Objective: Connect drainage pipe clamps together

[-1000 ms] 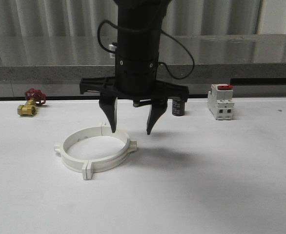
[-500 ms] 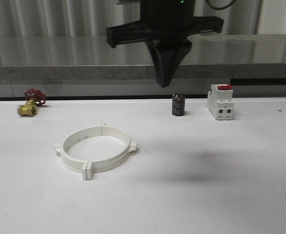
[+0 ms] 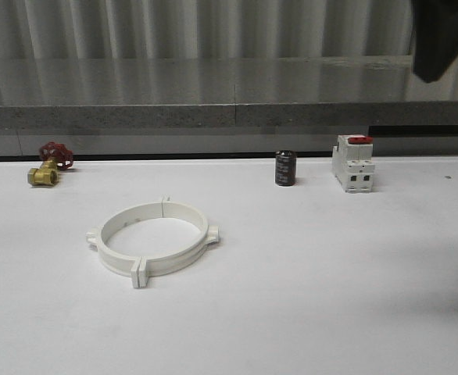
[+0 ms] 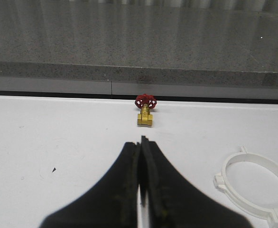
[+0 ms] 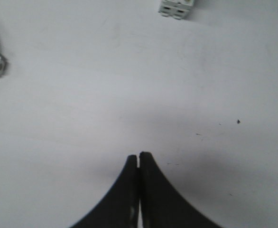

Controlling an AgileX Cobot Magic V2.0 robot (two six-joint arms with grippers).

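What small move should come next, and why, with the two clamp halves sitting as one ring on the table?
Probably none on the clamps: just park both arms. The drainage pipe clamps already read as one closed ring, tabs meeting at front and back. The left gripper and right gripper are shut, empty and off the ring. Whether the joints are latched can't be confirmed.

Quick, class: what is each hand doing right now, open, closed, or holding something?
Left hand: closed, holding nothing.
Right hand: closed, holding nothing.
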